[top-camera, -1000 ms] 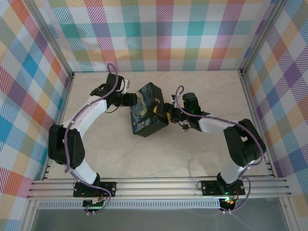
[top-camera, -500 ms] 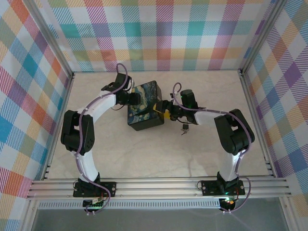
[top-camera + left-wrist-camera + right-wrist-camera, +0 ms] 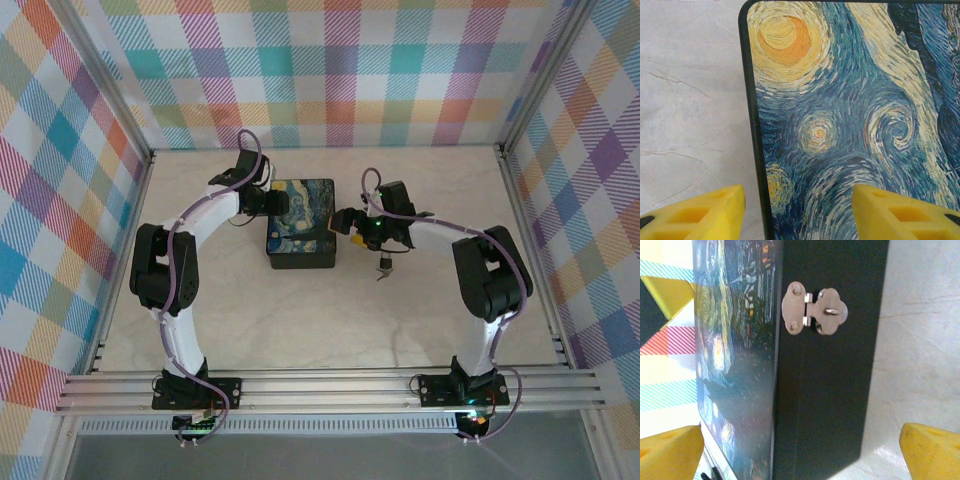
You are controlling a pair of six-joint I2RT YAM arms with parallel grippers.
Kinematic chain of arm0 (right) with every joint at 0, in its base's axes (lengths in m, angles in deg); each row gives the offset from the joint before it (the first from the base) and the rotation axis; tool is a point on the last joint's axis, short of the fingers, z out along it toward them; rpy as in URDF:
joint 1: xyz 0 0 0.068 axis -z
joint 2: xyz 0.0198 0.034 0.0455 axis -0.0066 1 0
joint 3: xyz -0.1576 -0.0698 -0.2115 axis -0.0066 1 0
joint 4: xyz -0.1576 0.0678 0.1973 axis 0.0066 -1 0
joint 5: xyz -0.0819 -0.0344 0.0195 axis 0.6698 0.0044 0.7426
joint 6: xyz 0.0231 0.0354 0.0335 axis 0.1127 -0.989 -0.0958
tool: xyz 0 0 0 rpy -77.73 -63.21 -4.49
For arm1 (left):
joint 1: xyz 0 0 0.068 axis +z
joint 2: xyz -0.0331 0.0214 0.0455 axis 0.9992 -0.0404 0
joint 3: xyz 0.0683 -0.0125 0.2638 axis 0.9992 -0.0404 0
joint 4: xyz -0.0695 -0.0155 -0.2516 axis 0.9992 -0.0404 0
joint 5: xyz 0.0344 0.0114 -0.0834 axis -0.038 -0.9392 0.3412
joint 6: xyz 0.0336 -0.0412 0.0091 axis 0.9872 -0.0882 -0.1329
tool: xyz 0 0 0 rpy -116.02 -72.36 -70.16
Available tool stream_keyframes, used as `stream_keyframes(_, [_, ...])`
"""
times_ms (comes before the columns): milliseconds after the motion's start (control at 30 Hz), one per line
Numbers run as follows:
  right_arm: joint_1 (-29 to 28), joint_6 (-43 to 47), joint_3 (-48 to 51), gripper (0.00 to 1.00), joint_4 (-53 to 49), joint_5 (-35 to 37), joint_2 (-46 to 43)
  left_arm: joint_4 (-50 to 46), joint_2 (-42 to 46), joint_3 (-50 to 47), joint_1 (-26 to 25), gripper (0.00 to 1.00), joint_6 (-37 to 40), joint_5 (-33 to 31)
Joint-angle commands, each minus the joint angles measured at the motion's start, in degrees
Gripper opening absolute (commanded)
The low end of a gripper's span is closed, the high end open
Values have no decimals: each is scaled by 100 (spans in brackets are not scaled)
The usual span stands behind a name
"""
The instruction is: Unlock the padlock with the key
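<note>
Left of the box (image 3: 300,238), the L fingers (image 3: 265,204) sit at its far-left corner, the arm curving in from the near-left of the desk (image 3: 300,330). Up close they stand partway apart and aren't clamped on anything I can see. One yellow pad (image 3: 705,212) hangs over bare desk just outside the box's black rim, and the other pad (image 3: 900,215) is over the swirly blue-yellow lid (image 3: 850,125), w/ the rim running btwn them. Can't tell if either pad touches the box. The box itself lies flat mid-desk, lid shut, sides approx square to the desk edges. On its black right-hand wall there's a small silvery latch (image 3: 813,309), flap closed over its little loop. Just right of that wall, near the box's near-right corner, are the R fingers (image 3: 341,222), spread wide w/ nothing btwn them. From the wrist, one yellow pad (image 3: 670,450) is on the lid side and the other (image 3: 932,452) on the desk side, both pointing at the wall w/ the latch and apart from it. Further right of the box, a bit toward the near side and close under the R wrist, the padlock (image 3: 385,262) lies on the desk, a tiny dark lump well clear of the box and held by nobody. A pale speck just near-side of it looks like the key (image 3: 379,276). It's too small to say if it touches the padlock.
</note>
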Motion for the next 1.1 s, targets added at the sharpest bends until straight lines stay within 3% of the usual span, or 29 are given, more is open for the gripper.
stream_keyframes(0, [35,572,-136,100,-676,305,-484,-164,177,195,62,58,55,52])
stream_keyframes(67, [94,927,-110,100,-922,644,-744,-177,387,173,76,60,121,-143])
stream_keyframes(100, [154,1161,-65,100,-1062,902,-879,-166,490,148,112,65,119,-287])
stream_keyframes(133, [225,1361,8,100,-1164,1284,-1027,-98,595,71,179,99,60,-424])
stream_keyframes(167, [306,1536,110,99,-1168,1617,-1192,16,682,-34,282,100,-13,-455])
stream_keyframes(333, [832,2417,1430,100,-86,3591,-2514,1179,1372,-1369,1044,100,24,-570])
stream_keyframes(433, [1090,2933,2343,100,356,4371,-3298,2548,2198,-2922,1301,100,508,-1231])
stream_keyframes(500, [1328,2848,2755,99,330,4442,-3639,2777,2489,-3527,1343,100,686,-1599])
stream_keyframes(633, [1550,2865,3429,100,984,4557,-3794,3498,2539,-4219,1332,100,554,-1294])
stream_keyframes(700, [1655,2901,3771,99,1628,4399,-3709,4419,2594,-4723,1332,100,577,-1298])
stream_keyframes(900, [1877,3135,4354,100,4013,4250,-3077,6503,2291,-5778,1444,100,695,-1098])
stream_keyframes(967, [1913,3382,4227,100,4210,4258,-2809,6818,2169,-5885,1443,100,868,-713])
stream_keyframes(1067, [2085,3362,4169,100,4776,4110,-2164,7210,2108,-6108,1417,100,929,-634])
